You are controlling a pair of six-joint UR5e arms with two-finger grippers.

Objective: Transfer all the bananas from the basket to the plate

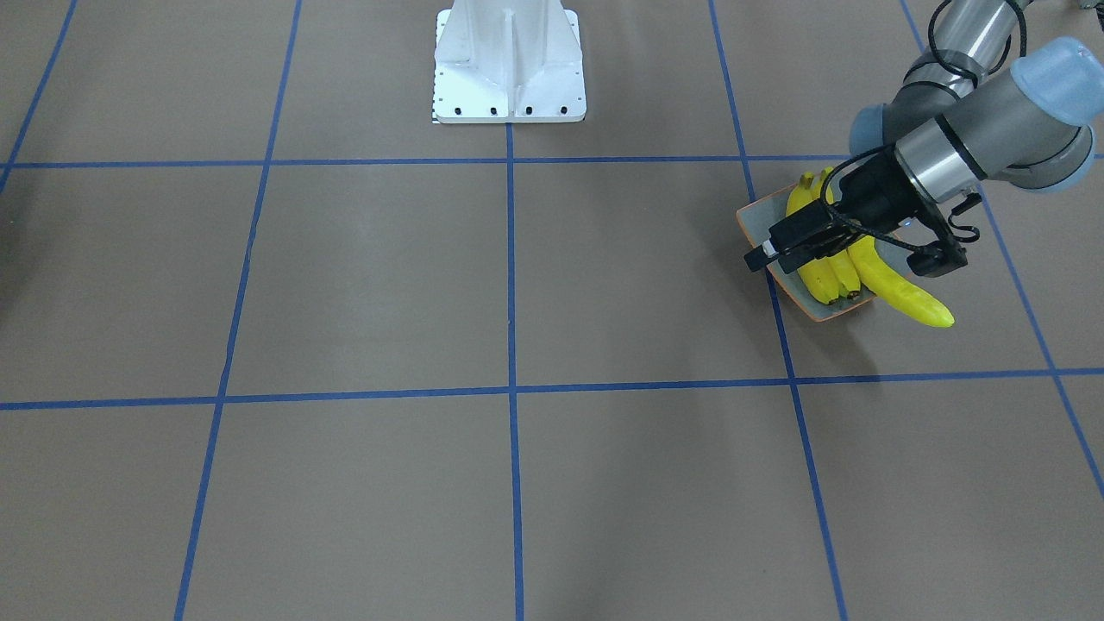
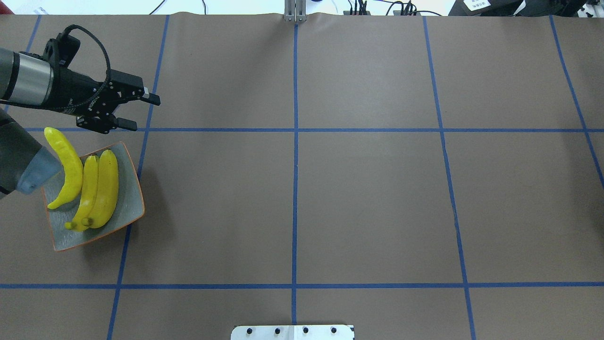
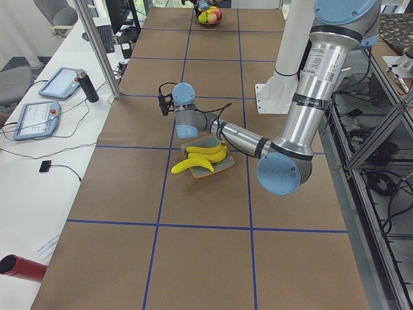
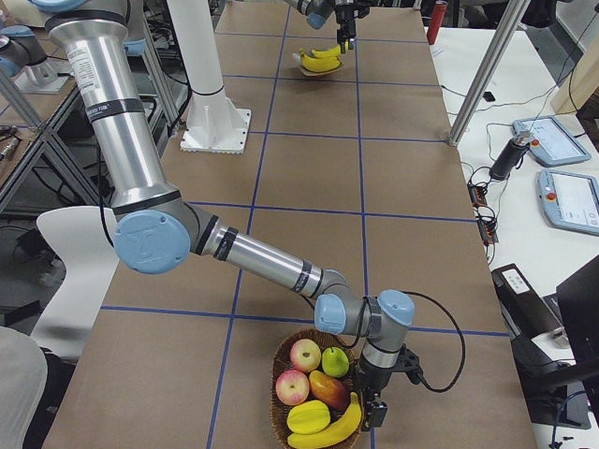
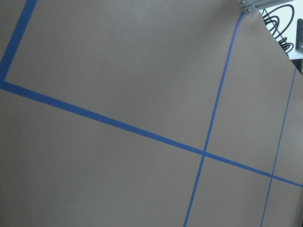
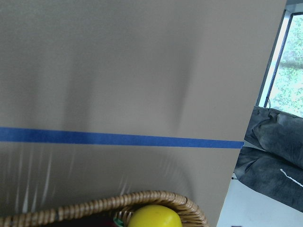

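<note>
Yellow bananas (image 2: 101, 189): three on the plate (image 2: 128, 203), one overhanging its rim. Near the plate, left tool (image 2: 141, 112) spread, empty. One more banana (image 4: 328, 430) in basket (image 6: 94, 205), well apart from plate. Can't tell whether the right tool (image 4: 374, 412) beside it is spread or closed.

Front-facing view, right of centre: left gripper (image 1: 766, 248) overlaps bananas (image 1: 906, 297), middles hidden. Plate (image 1: 759, 222) shows only upper-left corner and lower rim.

Overhead view, left edge: left arm (image 2: 19, 151) cut by frame, elbow cap covers plate's left corner. Robot base (image 2: 292, 333) cut by bottom edge.

Right-side view, bottom: basket (image 4: 278, 413) cut by frame. Right gripper (image 4: 372, 416) finger spacing unreadable.

Right wrist view, bottom: only basket rim and top of yellow fruit (image 6: 155, 216) show, kind unclear. Streaky blur lower left.
</note>
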